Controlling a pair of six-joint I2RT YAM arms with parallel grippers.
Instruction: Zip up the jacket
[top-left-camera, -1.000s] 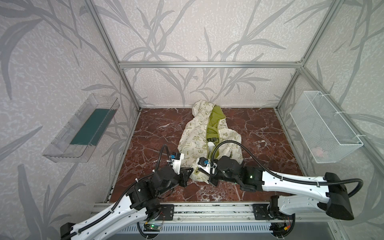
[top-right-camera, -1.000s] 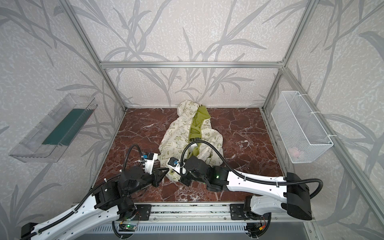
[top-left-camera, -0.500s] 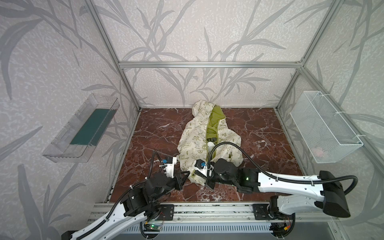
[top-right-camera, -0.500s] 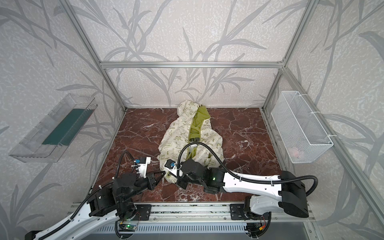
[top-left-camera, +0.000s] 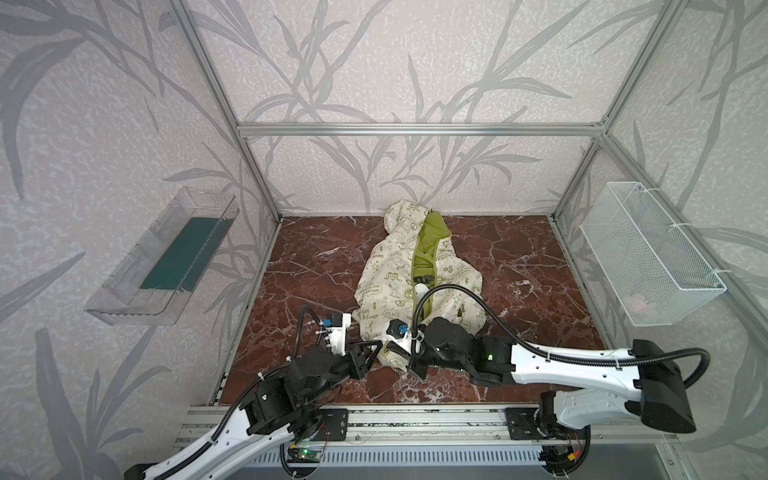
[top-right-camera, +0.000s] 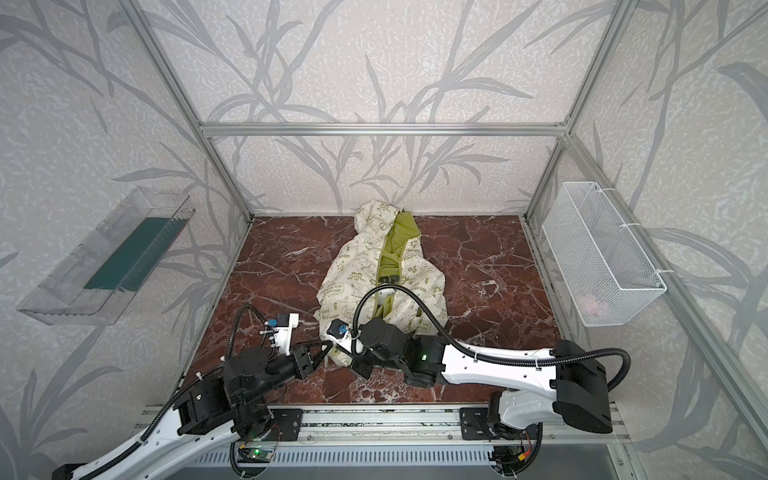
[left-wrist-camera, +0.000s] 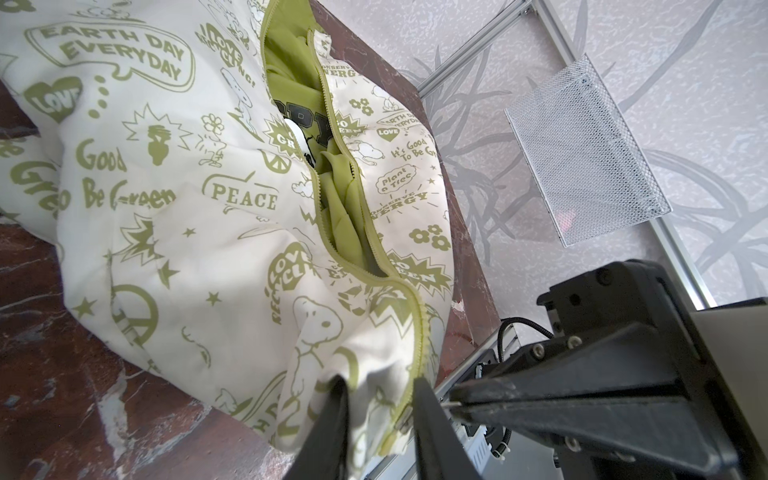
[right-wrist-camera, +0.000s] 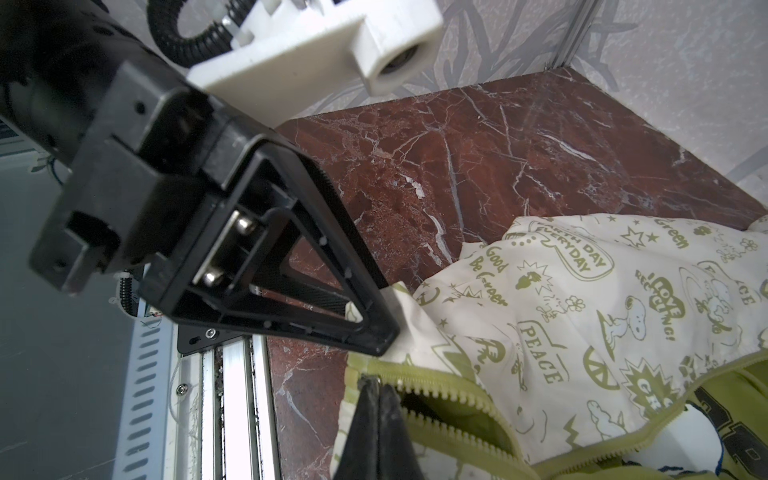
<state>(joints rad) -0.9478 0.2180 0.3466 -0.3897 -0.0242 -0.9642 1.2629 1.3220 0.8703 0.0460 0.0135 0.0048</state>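
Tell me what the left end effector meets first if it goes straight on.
Likely the bottom hem of the cream, olive-printed hooded jacket, which lies between the parted fingers of the left end effector.

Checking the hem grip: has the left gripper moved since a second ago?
Yes. The left gripper has drawn back slightly toward the front rail, at the hem of the jacket.

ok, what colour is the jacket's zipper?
Olive green zipper, same as the lining, on the cream printed jacket. Shows best in the left wrist view.
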